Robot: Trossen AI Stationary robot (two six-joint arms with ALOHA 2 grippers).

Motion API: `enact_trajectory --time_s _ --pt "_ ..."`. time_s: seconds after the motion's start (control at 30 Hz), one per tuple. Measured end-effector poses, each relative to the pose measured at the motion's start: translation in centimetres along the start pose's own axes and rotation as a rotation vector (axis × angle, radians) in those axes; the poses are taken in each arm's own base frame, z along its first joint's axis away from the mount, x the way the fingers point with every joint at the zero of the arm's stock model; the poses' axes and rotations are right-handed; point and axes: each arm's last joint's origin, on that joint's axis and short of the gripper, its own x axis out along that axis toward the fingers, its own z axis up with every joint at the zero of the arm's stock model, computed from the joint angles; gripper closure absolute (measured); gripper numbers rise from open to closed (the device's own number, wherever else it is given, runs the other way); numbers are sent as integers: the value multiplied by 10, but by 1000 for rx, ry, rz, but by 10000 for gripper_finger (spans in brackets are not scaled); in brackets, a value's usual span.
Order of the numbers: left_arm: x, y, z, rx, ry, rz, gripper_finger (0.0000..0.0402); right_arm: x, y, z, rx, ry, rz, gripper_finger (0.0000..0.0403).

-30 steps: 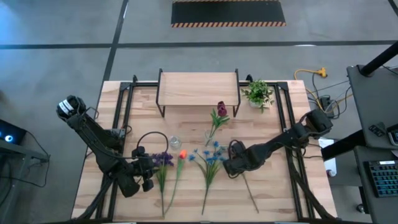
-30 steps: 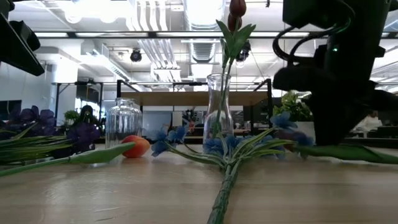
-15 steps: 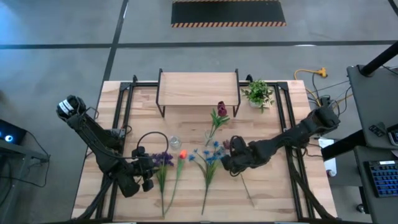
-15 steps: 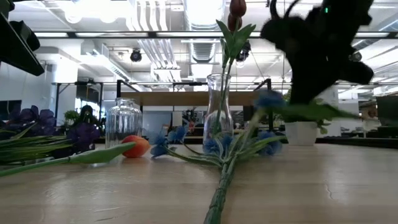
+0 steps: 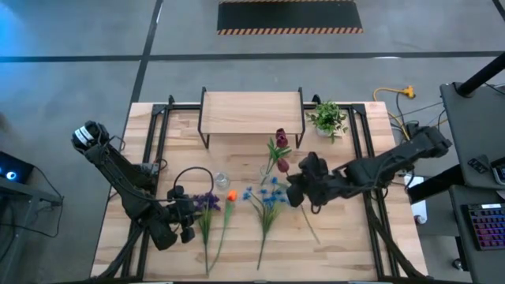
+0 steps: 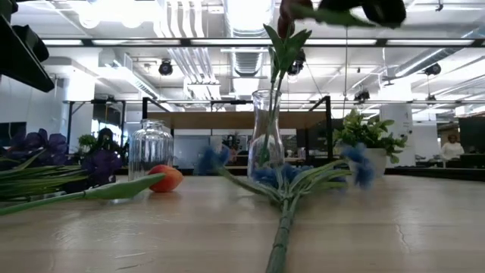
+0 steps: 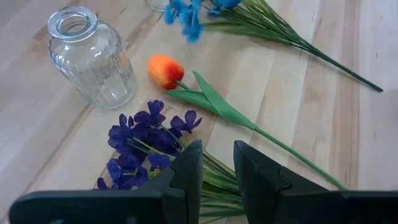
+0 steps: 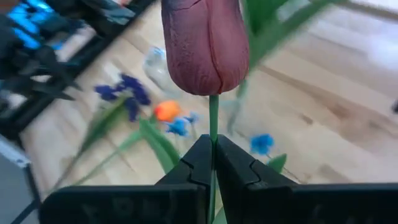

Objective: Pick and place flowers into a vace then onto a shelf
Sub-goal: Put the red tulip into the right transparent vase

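My right gripper (image 5: 292,180) (image 8: 212,158) is raised above the table, right of the narrow glass vase (image 5: 264,170) (image 6: 267,133), and is shut on a dark red tulip (image 8: 205,46). Another red tulip (image 5: 280,139) stands in that vase. The blue flowers (image 5: 268,197) (image 6: 284,182), orange bud (image 5: 232,195) (image 7: 165,70) and purple cluster (image 5: 207,203) (image 7: 149,134) lie flat on the table. My left gripper (image 5: 192,225) (image 7: 217,168) hovers open over the purple stems, touching nothing. The shelf (image 5: 251,112) stands by the far edge. My right gripper pinches the tulip's thin green stem (image 8: 213,127) between its two fingers, just below the bloom. It comes from the table's right side. The bloom (image 5: 282,166) sticks out past the fingertips toward the vase, and the long stem (image 5: 312,229) trails back toward the near edge.
A ribbed glass jar (image 5: 222,181) (image 7: 87,56) stands left of the vase. A leafy potted plant (image 5: 327,118) sits at the shelf's right end. Black rails (image 5: 158,150) run along both table sides. Bare wood lies near the right front corner (image 5: 355,244).
My right gripper, shut on the tulip stem, has risen from the table and moved toward the far edge and the vase. The tulip has come up off the wood with it. The blue flowers were nudged and have shifted slightly on the table.
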Motion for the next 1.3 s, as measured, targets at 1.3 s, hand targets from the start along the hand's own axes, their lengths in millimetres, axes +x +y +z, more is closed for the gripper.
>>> enact_trajectory --time_s 1.3 --pt "0 -2 2 -21 -16 -14 327 18 104 53 -656 -558 307 394"
